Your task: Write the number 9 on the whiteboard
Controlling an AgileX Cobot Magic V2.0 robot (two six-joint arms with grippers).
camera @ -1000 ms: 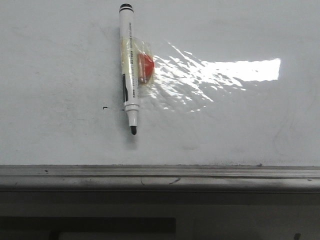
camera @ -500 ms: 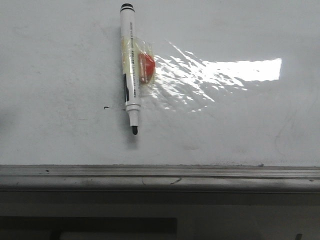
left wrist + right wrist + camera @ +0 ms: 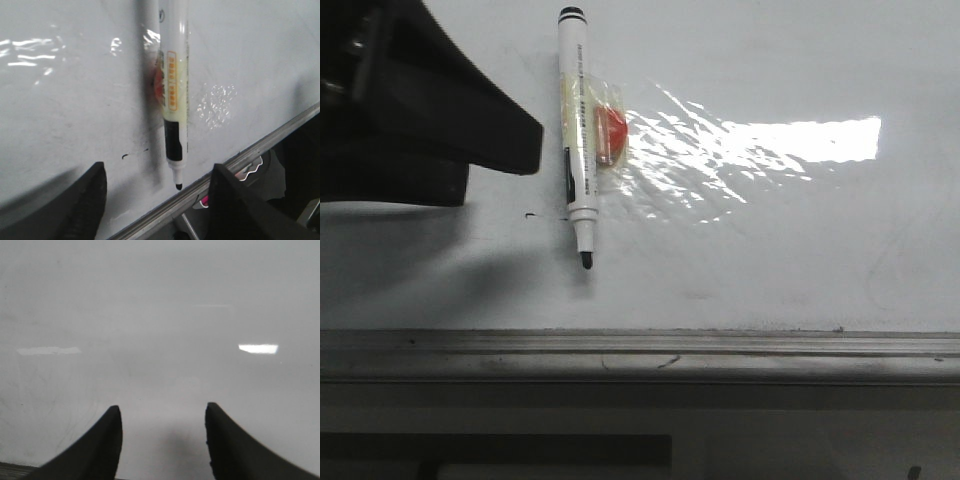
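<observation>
1. Glossy whiteboard (image 3: 770,60) fills my view, its grey ledge (image 3: 640,352) below; no number 9 is drawn yet, only a tiny black tick (image 3: 530,215).
2. Marker (image 3: 578,130) lies taped to the board, tip toward the ledge.
3. Half a second ago no arm showed; now my left gripper (image 3: 155,200) has entered, jaws spread wide, empty, near the marker.
4. Right gripper (image 3: 162,440) hangs open, holding nothing.

Front camera facing the whiteboard (image 3: 770,260); both wrist cameras close, on different parts of it
</observation>
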